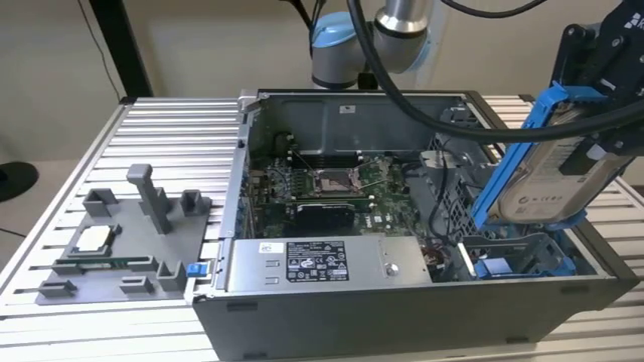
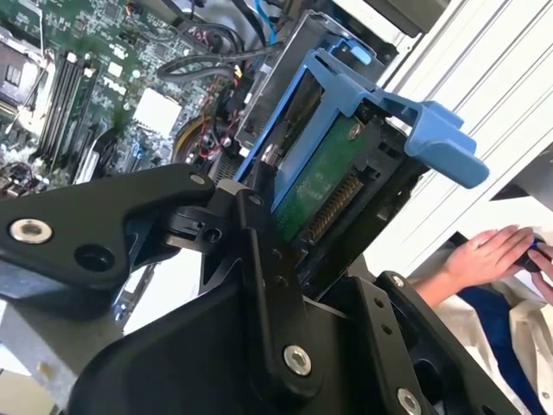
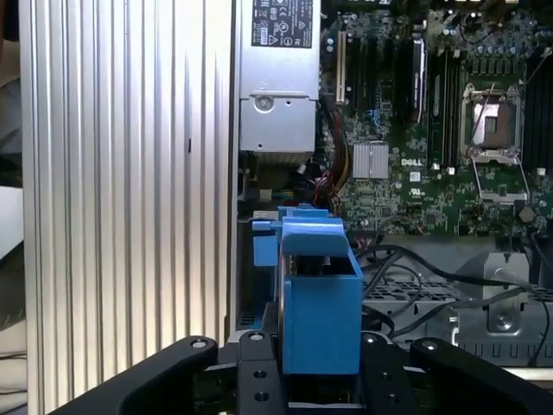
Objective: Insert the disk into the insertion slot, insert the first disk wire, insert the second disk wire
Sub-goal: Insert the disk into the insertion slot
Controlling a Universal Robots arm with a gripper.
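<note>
The disk (image 1: pixel 551 175), a silver drive in a bright blue carrier, hangs tilted above the open computer case (image 1: pixel 403 309) at the exterior view's right. My black gripper (image 1: pixel 592 105) is shut on its upper end. In both wrist views the black fingers (image 2: pixel 259 251) clamp the carrier, and the disk (image 2: pixel 324 173) shows its green circuit board and connector. The disk (image 3: pixel 320 294) sits just above the insertion slot (image 1: pixel 515 265), a blue-lined bay in the case's near right corner. Loose black cables (image 3: pixel 415 277) lie in the case beside the bay; which are the disk wires I cannot tell.
A grey labelled power-supply box (image 1: pixel 302 264) fills the case's front. The motherboard (image 1: pixel 322 188) lies behind it. A grey fixture (image 1: pixel 121 241) with small parts stands on the ribbed metal table (image 1: pixel 171 136). A person's hand (image 2: pixel 492 255) rests beyond the table edge.
</note>
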